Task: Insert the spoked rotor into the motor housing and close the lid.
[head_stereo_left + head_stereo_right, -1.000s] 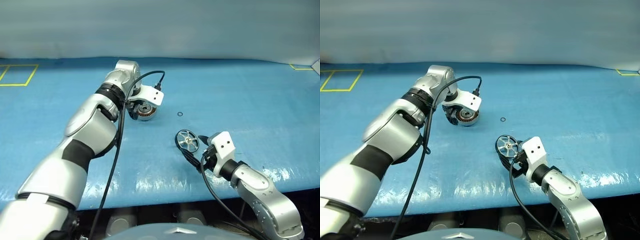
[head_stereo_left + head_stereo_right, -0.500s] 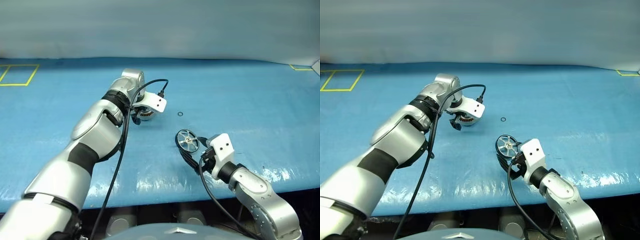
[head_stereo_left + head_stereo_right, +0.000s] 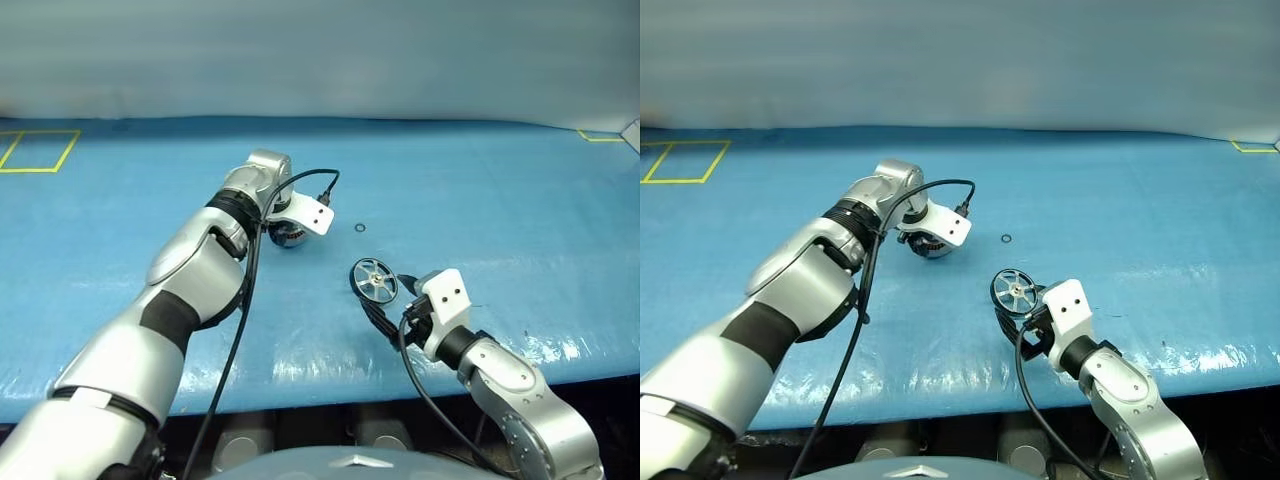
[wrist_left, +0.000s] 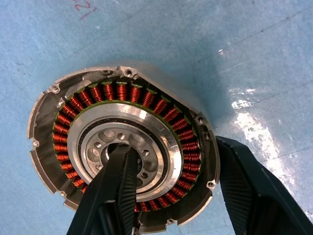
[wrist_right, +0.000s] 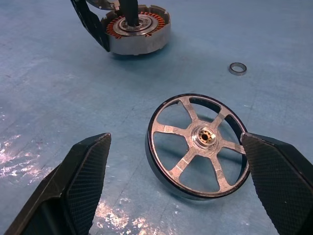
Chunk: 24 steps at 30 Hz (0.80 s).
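Blue sheeting (image 3: 520, 190) covers the table, with yellow taped outlines at its far corners. One small ring (image 3: 360, 228) lies between the motor housing (image 4: 122, 152) and the spoked rotor (image 5: 198, 146). Left gripper (image 4: 173, 183) straddles the housing's wall, one finger inside the hub, one outside. Right gripper (image 5: 178, 188) gapes wide around the rotor, holding nothing. Faint red writing beside the housing is unreadable.

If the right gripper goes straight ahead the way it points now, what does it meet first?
Most likely the spoked rotor: it lies on the blue table just ahead, between the open fingers of the right gripper. The motor housing lies further on; depth is hard to judge.
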### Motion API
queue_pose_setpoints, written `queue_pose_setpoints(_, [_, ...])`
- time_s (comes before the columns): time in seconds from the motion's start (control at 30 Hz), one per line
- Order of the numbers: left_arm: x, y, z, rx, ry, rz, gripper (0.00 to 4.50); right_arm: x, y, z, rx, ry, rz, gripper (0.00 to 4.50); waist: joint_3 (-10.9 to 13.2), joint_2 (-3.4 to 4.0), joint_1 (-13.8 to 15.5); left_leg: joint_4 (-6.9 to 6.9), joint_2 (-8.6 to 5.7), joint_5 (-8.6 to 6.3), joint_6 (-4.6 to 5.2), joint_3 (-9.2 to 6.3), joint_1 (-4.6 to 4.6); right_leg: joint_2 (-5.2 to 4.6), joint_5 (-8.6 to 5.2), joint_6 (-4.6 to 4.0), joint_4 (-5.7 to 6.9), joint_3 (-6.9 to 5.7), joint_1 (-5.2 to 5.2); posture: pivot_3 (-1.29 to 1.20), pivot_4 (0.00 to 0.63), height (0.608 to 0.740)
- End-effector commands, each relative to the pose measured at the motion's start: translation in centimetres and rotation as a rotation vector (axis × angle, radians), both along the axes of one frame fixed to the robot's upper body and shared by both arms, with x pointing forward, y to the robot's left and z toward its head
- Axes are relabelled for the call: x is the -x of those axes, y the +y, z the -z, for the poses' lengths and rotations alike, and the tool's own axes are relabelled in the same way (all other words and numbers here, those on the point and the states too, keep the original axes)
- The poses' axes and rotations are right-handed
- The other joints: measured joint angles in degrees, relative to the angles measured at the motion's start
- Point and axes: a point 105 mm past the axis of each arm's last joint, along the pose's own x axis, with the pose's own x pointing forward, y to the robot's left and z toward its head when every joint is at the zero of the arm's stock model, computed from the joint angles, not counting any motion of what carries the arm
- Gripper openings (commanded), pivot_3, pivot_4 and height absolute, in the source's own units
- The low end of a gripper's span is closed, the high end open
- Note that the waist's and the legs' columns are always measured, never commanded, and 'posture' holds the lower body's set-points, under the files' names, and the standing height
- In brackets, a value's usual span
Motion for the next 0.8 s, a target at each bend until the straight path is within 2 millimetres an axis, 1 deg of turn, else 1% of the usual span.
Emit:
queue_pose_setpoints(0.03, [0.8, -0.1, 0.3, -0.030, 0.042, 0.102, 2.08, -0.2, -0.1, -1.2, -0.007, -0.056, 0.009, 4.50, 0.0, 0.00, 0.0, 0.00, 0.00, 0.00, 0.00, 0.00, 0.00, 0.00, -0.01, -0.01, 0.02, 0.00, 0.00, 0.00, 0.150, 0.740])
queue_pose_setpoints(0.13, [1.5, 0.4, 0.2, -0.050, 0.065, 0.201, 2.08, -0.4, 0.1, -1.3, -0.013, -0.057, 0.005, 4.50, 0.0, 0.01, -0.1, -0.01, 0.03, 0.00, 0.00, 0.00, 0.02, 0.00, -0.03, -0.05, 0.03, 0.00, 0.00, 0.00, 0.150, 0.740])
queue_pose_setpoints(0.27, [3.2, 1.2, 0.8, -0.036, 0.107, 0.295, 2.08, -0.7, 0.2, -1.2, -0.020, -0.057, 0.002, 4.50, -0.1, 0.09, -0.3, -0.04, 0.14, 0.00, 0.00, -0.01, 0.03, 0.00, -0.05, -0.09, 0.04, 0.02, 0.00, 0.00, 0.150, 0.740])
queue_pose_setpoints(0.4, [4.7, 1.4, 1.3, 0.017, 0.101, 0.324, 2.08, -0.9, 0.4, -1.0, -0.020, -0.047, -0.004, 4.50, -0.1, 0.23, -0.2, -0.08, 0.32, 0.00, 0.00, 0.04, 0.09, 0.00, -0.23, -0.41, 0.06, 0.06, 0.01, 0.00, 0.150, 0.740])
queue_pose_setpoints(0.6, [7.1, 2.0, 2.0, 0.050, 0.094, 0.338, 2.08, -1.2, 1.0, -0.9, -0.044, -0.049, -0.012, 4.50, -0.2, 0.39, -0.3, -0.07, 0.36, 0.00, 0.00, 0.05, 0.23, 0.03, -0.28, -0.49, 0.12, 0.07, 0.11, 0.00, 0.150, 0.740])
queue_pose_setpoints(0.8, [8.8, 1.5, 2.1, 0.056, 0.100, 0.382, 2.08, -1.1, 1.3, -0.6, -0.052, -0.037, -0.024, 4.50, -0.3, 0.49, -0.2, -0.07, 0.36, 0.00, 0.00, 0.07, 0.27, 0.05, -0.29, -0.51, 0.13, 0.07, 0.14, 0.00, 0.150, 0.740])
